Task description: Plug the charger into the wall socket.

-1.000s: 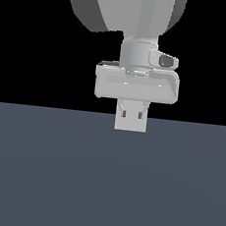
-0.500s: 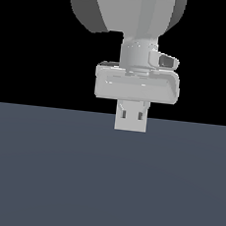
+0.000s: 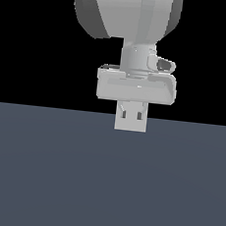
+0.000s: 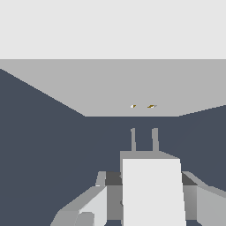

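In the wrist view my gripper (image 4: 150, 185) is shut on the charger (image 4: 152, 194), a plain white block with one finger (image 4: 95, 201) on each side. Its two thin prongs (image 4: 133, 140) point at the wall socket (image 4: 110, 92), a flat grey plate with two tiny orange holes (image 4: 151, 106). The prongs stop a short way from the plate and roughly line up with the holes. In the exterior view the gripper (image 3: 132, 112) hangs under the arm's hand (image 3: 136, 88), with a pale square shape at its tips. I cannot tell there whether that shape is charger or socket.
A dark blue-grey floor (image 3: 102, 183) fills the lower half of the exterior view and lies on both sides of the plate in the wrist view (image 4: 39, 154). The arm's big grey body (image 3: 128, 13) fills the top of the exterior view.
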Robot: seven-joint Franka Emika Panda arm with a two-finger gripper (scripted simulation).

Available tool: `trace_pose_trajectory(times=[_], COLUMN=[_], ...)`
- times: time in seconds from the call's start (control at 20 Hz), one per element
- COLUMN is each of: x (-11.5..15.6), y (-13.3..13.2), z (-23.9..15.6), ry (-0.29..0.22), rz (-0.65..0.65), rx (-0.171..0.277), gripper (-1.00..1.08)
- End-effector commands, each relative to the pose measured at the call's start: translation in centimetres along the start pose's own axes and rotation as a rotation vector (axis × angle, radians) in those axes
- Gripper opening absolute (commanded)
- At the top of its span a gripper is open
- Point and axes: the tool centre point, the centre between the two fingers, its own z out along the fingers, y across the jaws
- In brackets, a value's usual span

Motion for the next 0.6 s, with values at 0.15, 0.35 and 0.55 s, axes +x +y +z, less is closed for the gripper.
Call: trace_pose_trajectory(times=[0.15, 0.35, 0.55], x=[1.9, 2.7, 3.1], y=[0.0, 0.0, 0.0], z=[0.3, 0.4, 0.5], ry=[0.0, 0.001, 0.001], rz=[0.0, 0.0, 0.0], rx=[0.0, 0.0, 0.0], gripper=[-1.0, -1.0, -1.0])
